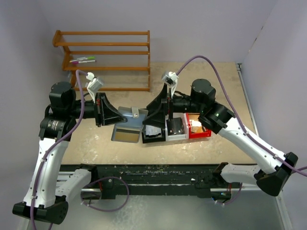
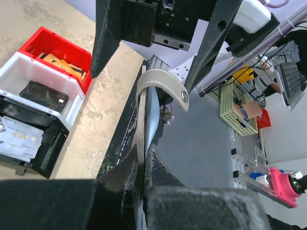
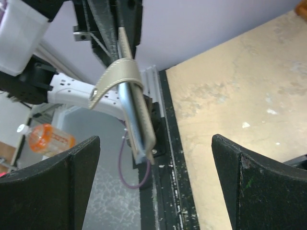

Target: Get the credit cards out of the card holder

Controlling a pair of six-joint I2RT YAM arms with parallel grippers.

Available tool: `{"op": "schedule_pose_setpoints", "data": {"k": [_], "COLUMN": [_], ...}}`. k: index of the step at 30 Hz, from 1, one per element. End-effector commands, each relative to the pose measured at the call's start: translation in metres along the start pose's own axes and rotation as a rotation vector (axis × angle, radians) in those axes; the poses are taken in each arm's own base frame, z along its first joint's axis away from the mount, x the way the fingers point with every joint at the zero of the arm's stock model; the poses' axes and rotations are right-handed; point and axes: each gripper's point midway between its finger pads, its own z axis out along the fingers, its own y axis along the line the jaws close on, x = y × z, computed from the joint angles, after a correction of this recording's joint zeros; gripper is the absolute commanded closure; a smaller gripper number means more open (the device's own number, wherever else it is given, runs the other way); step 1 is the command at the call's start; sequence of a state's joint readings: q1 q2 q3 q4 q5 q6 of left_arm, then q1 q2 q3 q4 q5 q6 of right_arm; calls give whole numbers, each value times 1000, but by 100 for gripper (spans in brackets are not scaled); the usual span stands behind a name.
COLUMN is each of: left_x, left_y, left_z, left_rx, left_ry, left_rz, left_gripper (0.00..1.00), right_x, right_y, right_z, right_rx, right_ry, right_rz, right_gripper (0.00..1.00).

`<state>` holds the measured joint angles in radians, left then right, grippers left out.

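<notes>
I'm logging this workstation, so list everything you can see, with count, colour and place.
Card holder: one, blue-grey, held above the table.
Black bin, white bin, red bin: one each, side by side on the table.
Tan card: one seen, red bin.
Black card: one, white bin.
Pale grey cards: at least three, black bin.
Shelf: one, brown wood, table's far side.
Markers: two, green and pink, on the shelf.
Table: one, beige.
Left end effector: one, black, shut on the card holder.
Right end effector: one, black, open, facing the holder.
</notes>
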<state>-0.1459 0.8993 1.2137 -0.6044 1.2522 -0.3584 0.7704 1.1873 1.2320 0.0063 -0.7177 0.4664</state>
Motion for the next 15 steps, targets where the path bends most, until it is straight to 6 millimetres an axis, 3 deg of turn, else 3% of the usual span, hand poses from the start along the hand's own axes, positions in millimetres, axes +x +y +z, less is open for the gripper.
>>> {"op": "schedule_pose_setpoints", "data": {"k": [1, 5, 9, 13, 15], "left_x": [-15, -13, -14, -14, -13], "left_y": [-25, -24, -23, -25, -26], "left_z": [-4, -4, -3, -3, -3], "left_rx": [64, 64, 72, 84, 91], "left_ry": [-14, -13, -7, -3, 1], "left_rz": [67, 65, 48, 42, 41], "left_gripper": [100, 100, 100, 100, 100], "right_x": [-20, -24, -13, -5, -11], "right_y": [-1, 26, 41, 42, 41], "right_z": [-8, 1, 28, 48, 50], "right_rx": [68, -58, -124, -153, -151], "right_ry": [-18, -46, -2, 36, 9], "right_rz": [-121, -132, -122, -100, -102], "right_gripper": [0, 1, 11, 36, 57]}}
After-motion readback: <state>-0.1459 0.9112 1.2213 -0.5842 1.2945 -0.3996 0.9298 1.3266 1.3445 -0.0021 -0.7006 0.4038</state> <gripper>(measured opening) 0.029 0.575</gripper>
